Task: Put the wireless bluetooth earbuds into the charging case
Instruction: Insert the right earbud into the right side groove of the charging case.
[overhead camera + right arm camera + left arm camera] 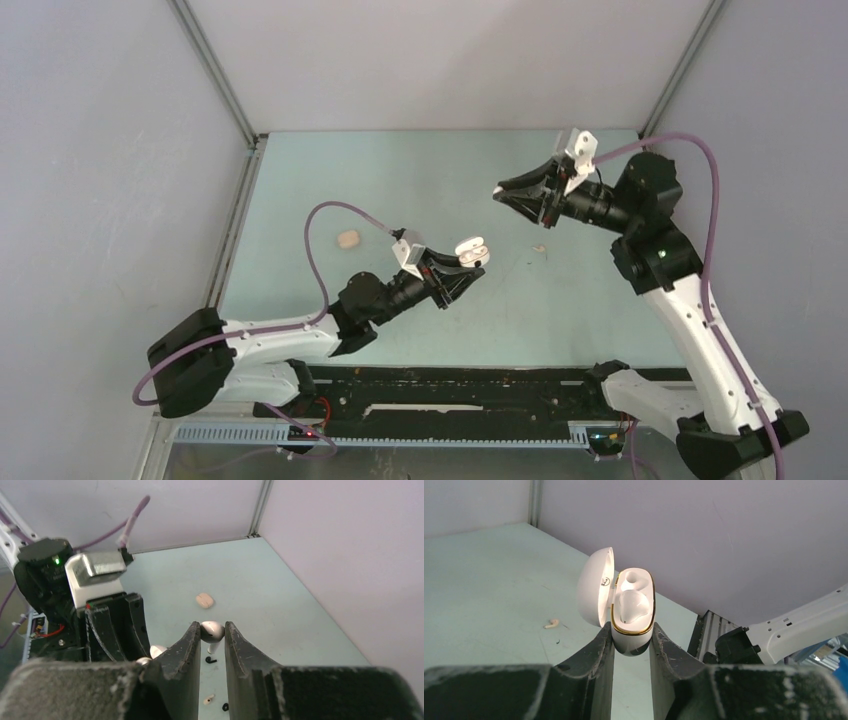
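Note:
The white charging case (634, 605), gold-rimmed with its lid (594, 587) swung open, is held above the table with my left gripper (632, 632) shut on its lower body. In the top view the charging case (472, 250) sits at the left gripper (468, 266) tips. One of its wells looks filled with a white shape. My right gripper (212, 630) is shut on a white stemmed earbud (212, 631), stem pointing down. In the top view the right gripper (500, 191) hovers up and right of the case, apart from it. A beige earbud (209, 698) lies on the table below.
A beige rounded piece (347, 239) lies on the table left of the left gripper. Small black bits (211, 660) lie under the right gripper. The left arm's camera mount (97, 567) stands close on the left in the right wrist view. Enclosure walls ring the table.

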